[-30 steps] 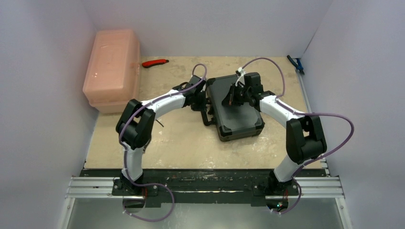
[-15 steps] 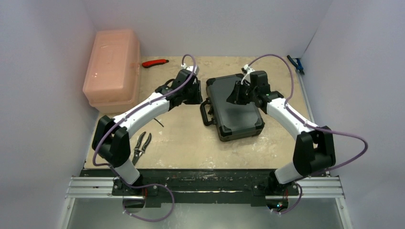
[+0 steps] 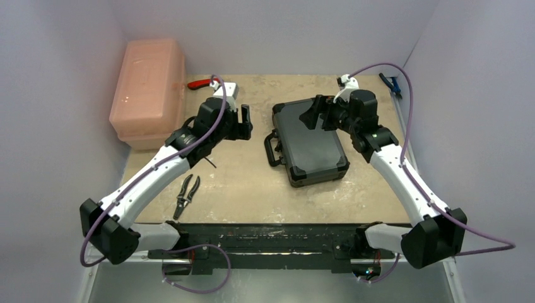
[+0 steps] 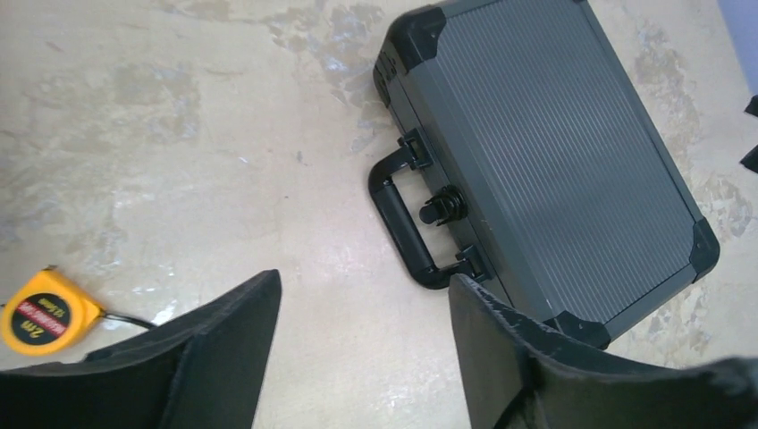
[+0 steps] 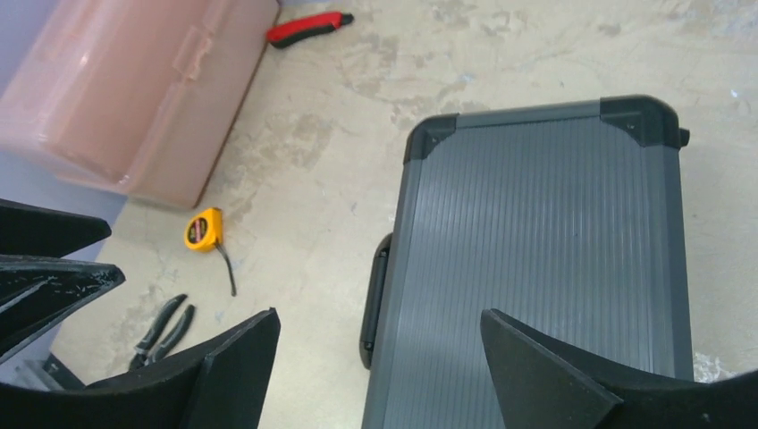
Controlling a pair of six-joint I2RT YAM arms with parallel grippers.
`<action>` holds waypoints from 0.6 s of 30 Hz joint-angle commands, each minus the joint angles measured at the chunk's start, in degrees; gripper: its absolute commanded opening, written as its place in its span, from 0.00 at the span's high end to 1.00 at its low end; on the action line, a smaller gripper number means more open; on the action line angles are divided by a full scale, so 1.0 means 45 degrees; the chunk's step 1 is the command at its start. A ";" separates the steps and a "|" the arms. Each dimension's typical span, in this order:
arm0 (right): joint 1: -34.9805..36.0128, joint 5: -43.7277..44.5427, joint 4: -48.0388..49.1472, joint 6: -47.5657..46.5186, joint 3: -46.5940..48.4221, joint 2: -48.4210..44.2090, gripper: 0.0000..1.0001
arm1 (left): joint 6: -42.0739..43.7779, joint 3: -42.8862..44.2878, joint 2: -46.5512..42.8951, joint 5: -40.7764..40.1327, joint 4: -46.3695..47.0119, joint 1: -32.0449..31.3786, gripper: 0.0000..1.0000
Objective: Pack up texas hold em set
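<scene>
The texas hold em set's black, ribbed briefcase (image 3: pixel 310 144) lies shut on the table, its handle (image 4: pixel 401 223) pointing left. What is inside is hidden. My left gripper (image 3: pixel 245 122) hangs open just left of the case, above bare table, with nothing between its fingers (image 4: pixel 241 313). In the left wrist view the gripper (image 4: pixel 362 281) has the handle just beyond it. My right gripper (image 3: pixel 315 113) hovers open over the case's far end, holding nothing. In the right wrist view the case lid (image 5: pixel 545 259) lies below that gripper (image 5: pixel 380 315).
A pink translucent bin (image 3: pixel 149 89) stands at the back left, with a red-handled tool (image 3: pixel 203 83) beside it. Black-handled pliers (image 3: pixel 187 196) lie front left and a yellow tape measure (image 4: pixel 39 313) near them. A blue-handled tool (image 3: pixel 391 84) sits at the back right.
Both grippers went from shut to open and lifted off the case. The left arm swung back to the left, uncovering the pliers; the right arm drew back to the right.
</scene>
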 commanded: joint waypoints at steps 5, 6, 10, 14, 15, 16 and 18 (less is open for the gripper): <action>0.0028 0.0912 0.1469 -0.0125 -0.0453 -0.1943 0.01 | 0.1232 -0.1258 -0.2839 -0.1843 0.0649 0.0216 0.06; 0.0028 0.1007 0.1583 -0.0125 -0.0540 -0.2137 0.01 | 0.1257 -0.1352 -0.3082 -0.1803 0.0650 0.0302 0.04; 0.0018 0.1649 0.2041 -0.0038 -0.0960 -0.2946 0.01 | 0.1548 -0.1406 -0.3916 -0.1789 0.0263 0.0692 0.00; 0.0026 0.2250 0.2620 0.0188 -0.1477 -0.3743 0.01 | 0.2453 -0.1969 -0.4782 -0.2297 0.0679 0.0775 0.00; 0.0025 0.2393 0.2793 0.0246 -0.1611 -0.3998 0.01 | 0.2747 -0.2273 -0.5080 -0.2473 0.0998 0.0772 0.00; 0.0028 0.2523 0.2927 0.0305 -0.1723 -0.4162 0.01 | 0.3023 -0.2594 -0.5347 -0.2646 0.1309 0.0772 0.00; 0.0028 0.2967 0.3059 0.0468 -0.1894 -0.4426 0.01 | 0.3560 -0.3170 -0.5865 -0.2941 0.1830 0.0786 0.00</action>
